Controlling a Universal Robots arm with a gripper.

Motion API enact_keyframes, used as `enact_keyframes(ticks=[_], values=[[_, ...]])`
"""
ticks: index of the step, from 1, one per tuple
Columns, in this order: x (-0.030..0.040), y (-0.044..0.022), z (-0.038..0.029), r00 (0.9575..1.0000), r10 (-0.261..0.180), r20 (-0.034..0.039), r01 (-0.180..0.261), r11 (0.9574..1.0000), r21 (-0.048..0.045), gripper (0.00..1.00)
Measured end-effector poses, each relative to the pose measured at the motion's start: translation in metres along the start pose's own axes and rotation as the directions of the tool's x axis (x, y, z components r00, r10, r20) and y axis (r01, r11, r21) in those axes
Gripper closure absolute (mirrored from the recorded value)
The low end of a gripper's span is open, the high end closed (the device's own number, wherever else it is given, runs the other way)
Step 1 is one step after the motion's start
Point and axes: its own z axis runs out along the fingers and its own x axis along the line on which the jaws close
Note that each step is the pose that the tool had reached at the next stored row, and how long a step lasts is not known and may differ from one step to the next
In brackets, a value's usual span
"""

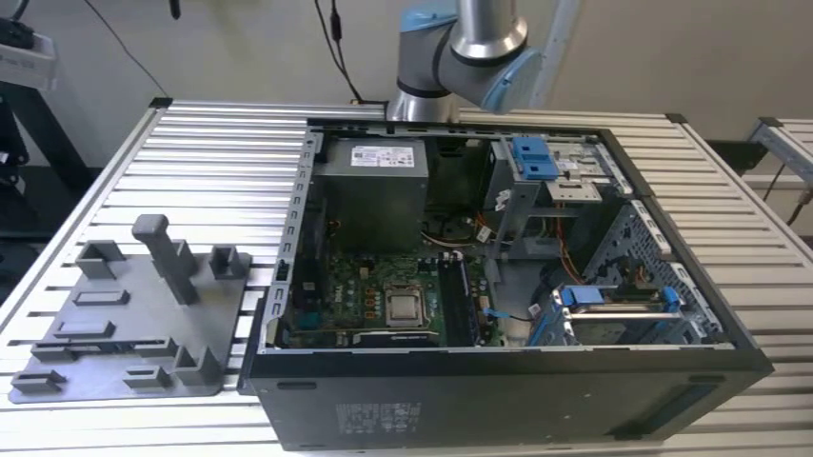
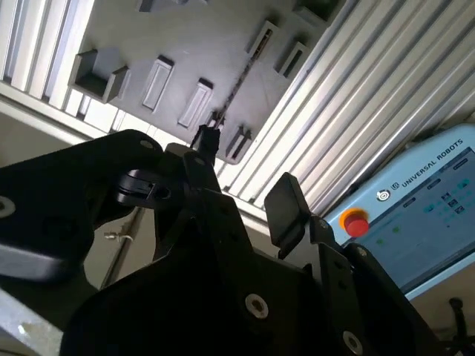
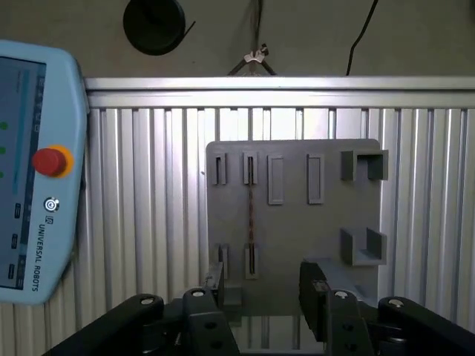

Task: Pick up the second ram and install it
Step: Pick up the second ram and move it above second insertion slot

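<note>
the table (image 1: 216,152) is a bed of ribbed aluminium slats, pale and glossy, set before a plain light wall (image 1: 254,57) with black cables (image 1: 337,48) hanging down it. an open pc case (image 1: 508,400) lies on the slats. its green board (image 1: 368,295) and grey supply box (image 1: 368,190) are bared, and blue brackets (image 1: 534,157) sit toward the exterior view's right. the arm (image 1: 464,43) rises behind the case. beside the case, at the exterior view's left, sits a grey plate (image 1: 128,333) with posts and slotted blocks.

in both wrist views the gripper (image 3: 267,289) hangs over that plate, its jaws apart and nothing clamped between them. the ram (image 3: 251,215) stands on its thin edge on the plate, each end seated in a slotted block (edge-on it reads as little more than a dark line). in the first wrist view its near end falls between the two fingers (image 3: 315,289), closer to one than the other. in the second wrist view that end sits just beside one finger, and i cannot tell whether they touch.

a pale blue pendant (image 3: 30,245) with a red button (image 3: 50,162) shows near the plate. whether it rests on the slats i cannot tell. past the table's far edge is dull, bare floor or wall.
</note>
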Motion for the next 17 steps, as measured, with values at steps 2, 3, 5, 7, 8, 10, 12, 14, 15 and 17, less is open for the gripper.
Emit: enact_keyframes(ticks=[2,3,5,7,8,10,12,14,15,17], values=[[0.0000,-0.0001,0.0001,1.0000,0.000,-0.0011,0.000,1.0000,0.0002,0.46],[0.0000,0.0000,0.0002,1.0000,0.000,-0.0011,0.000,1.0000,0.0001,0.46],[0.0000,0.0000,0.0028,1.0000,0.000,-0.0011,0.000,1.0000,0.0004,0.46],[0.0000,0.0000,0.0063,1.0000,0.000,-0.0011,0.000,1.0000,0.0018,0.46],[0.0000,0.0000,0.0082,1.0000,0.000,-0.0010,0.000,1.0000,0.0021,0.46],[0.0000,0.0000,0.0118,1.0000,0.000,-0.0012,0.000,1.0000,0.0021,0.46],[0.0000,0.0000,0.0155,1.0000,0.000,-0.0011,0.000,1.0000,0.0021,0.46],[0.0000,0.0000,0.0191,1.0000,0.000,-0.0004,0.000,1.0000,0.0021,0.46],[0.0000,0.0000,0.0204,1.0000,0.000,0.0000,0.000,1.0000,0.0021,0.46],[-0.0001,0.0000,0.0213,1.0000,0.000,-0.0002,0.000,1.0000,0.0019,0.46]])
